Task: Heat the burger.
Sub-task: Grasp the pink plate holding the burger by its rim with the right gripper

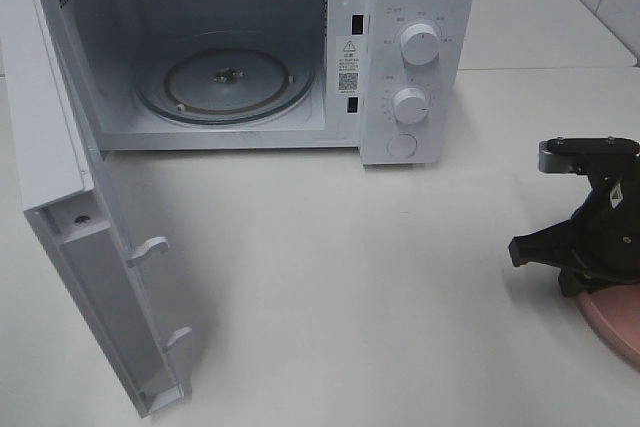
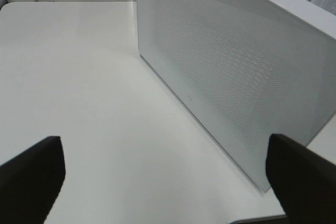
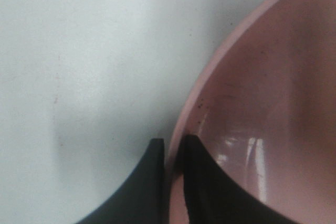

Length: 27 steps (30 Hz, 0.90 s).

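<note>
The burger is out of view in every frame. A pink plate (image 1: 622, 325) lies on the table at the right edge, cut off by the frame. My right gripper (image 1: 583, 290) reaches down onto its near-left rim. In the right wrist view, the right gripper (image 3: 170, 148) is shut on the plate's rim (image 3: 210, 72), one finger outside and one inside. My left gripper (image 2: 168, 182) stands open with nothing between its fingers, beside the outer face of the microwave door (image 2: 231, 72). It does not show in the exterior view.
A white microwave (image 1: 415, 47) stands at the back with its door (image 1: 85, 247) swung wide open to the left. The glass turntable (image 1: 225, 82) inside is bare. White tabletop (image 1: 350, 277) lies between the microwave and the plate.
</note>
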{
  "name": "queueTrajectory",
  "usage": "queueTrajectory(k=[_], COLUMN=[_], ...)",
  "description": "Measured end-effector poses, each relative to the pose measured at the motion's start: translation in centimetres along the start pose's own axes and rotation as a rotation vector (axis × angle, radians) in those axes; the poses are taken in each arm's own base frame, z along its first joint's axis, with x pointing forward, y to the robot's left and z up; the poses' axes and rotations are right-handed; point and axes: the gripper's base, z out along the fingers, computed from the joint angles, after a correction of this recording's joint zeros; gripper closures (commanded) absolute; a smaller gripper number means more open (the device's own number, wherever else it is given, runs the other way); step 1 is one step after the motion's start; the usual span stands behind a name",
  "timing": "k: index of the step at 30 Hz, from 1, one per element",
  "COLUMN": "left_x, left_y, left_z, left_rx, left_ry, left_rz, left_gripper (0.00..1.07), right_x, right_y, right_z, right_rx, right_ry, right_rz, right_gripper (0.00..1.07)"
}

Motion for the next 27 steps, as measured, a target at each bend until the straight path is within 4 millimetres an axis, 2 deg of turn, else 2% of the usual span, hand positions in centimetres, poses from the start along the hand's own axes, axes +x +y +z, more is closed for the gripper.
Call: queueTrajectory(k=[11, 27], left_x=[0.0, 0.0], left_y=[0.0, 0.0], left_z=[0.0, 0.0], left_rx=[0.0, 0.0], left_ry=[0.0, 0.0], left_rz=[0.0, 0.0], left_gripper=[0.11, 0.11], right_x=[0.1, 0.7], right_y=[0.4, 2.1], right_z=[-0.1, -0.4], right_rx=[0.008, 0.141], right_ry=[0.005, 0.024], right_rz=[-0.03, -0.124], right_gripper=[1.07, 1.07])
